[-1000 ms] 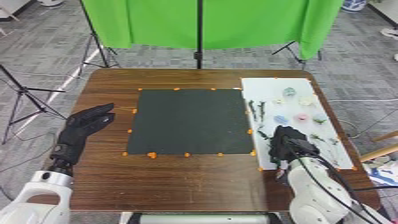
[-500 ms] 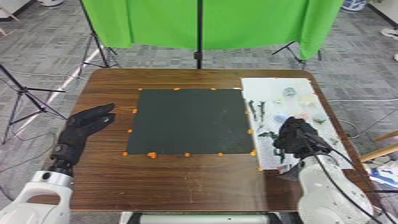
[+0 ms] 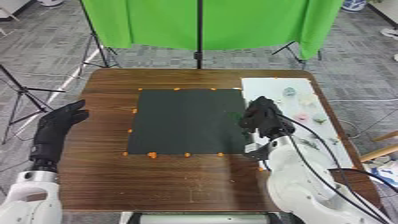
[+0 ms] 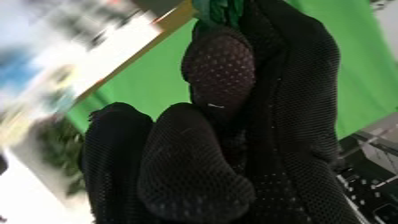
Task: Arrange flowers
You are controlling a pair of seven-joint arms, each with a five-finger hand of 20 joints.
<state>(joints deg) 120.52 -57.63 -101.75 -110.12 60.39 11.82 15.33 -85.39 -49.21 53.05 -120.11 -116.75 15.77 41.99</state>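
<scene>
Your right hand (image 3: 261, 120) is at the right edge of the black mat (image 3: 182, 122), with its thumb and fingers closed in a pinch on a green leafy sprig (image 4: 218, 11). The sprig projects past the fingertips, toward the mat's interior in the head view; its stem is hidden by the glove, so its long axis cannot be told. The coming move probably turns on this offset: you carry the sprig leftward over the mat, then set its angle before release. Height above the mat cannot be judged. Your left hand (image 3: 64, 120), open and empty, lies well apart beyond the mat's left edge, over the bench (image 3: 169, 185). On the white board (image 3: 266, 85) to the right lie a pink flower (image 3: 301, 117) and a pale blue-green flower head (image 3: 289, 92). Nothing stands between sprig and mat; dragging the leaves could bend them.
</scene>
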